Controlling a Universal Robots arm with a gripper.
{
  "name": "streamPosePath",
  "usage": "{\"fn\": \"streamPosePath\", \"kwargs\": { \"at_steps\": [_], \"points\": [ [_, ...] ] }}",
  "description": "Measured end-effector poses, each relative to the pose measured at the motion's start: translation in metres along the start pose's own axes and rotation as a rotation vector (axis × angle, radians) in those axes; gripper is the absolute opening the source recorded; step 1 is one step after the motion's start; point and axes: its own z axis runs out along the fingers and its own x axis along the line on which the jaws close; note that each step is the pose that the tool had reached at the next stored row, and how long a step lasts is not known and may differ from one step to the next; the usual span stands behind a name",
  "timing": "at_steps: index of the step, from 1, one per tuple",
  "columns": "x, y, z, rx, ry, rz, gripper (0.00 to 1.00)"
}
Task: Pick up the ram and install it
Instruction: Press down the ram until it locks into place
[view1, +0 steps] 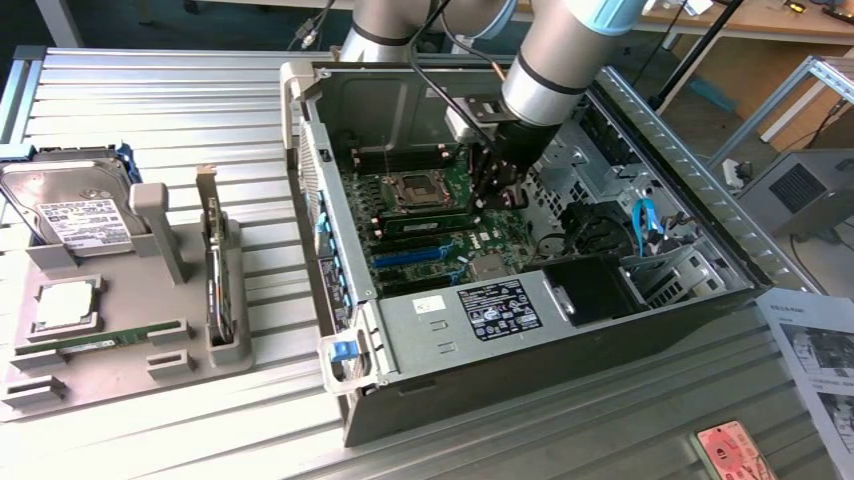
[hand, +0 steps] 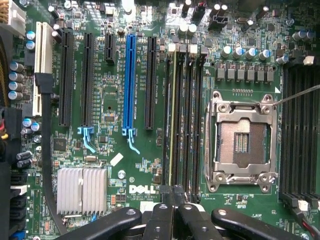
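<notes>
The ram (hand: 172, 120) stands on edge in one of the black memory slots, beside the empty processor socket (hand: 243, 140). Its thin yellow-green top edge runs the length of the slot. In the exterior view it is a green strip (view1: 430, 222) on the motherboard (view1: 454, 250) inside the open computer case (view1: 534, 330). My gripper (hand: 172, 197) is shut, its fingertips together right over one end of the ram. I cannot tell whether they touch it. The arm reaches down into the case, and the gripper (view1: 497, 200) hangs low over the board.
On the exterior view's left, a grey fixture (view1: 147, 300) holds a hard drive (view1: 67, 215), a silver processor chip (view1: 67, 305), another green stick (view1: 100, 338) and an upright card (view1: 214, 270). Case walls, a black power supply (view1: 594, 290) and cables (view1: 647, 225) surround the board.
</notes>
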Motion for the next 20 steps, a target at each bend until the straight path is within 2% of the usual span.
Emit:
{"fn": "streamPosePath", "kwargs": {
  "at_steps": [20],
  "points": [
    [0.001,0.0278,0.0015,0.0011,0.0001,0.000,0.11]
  ]
}}
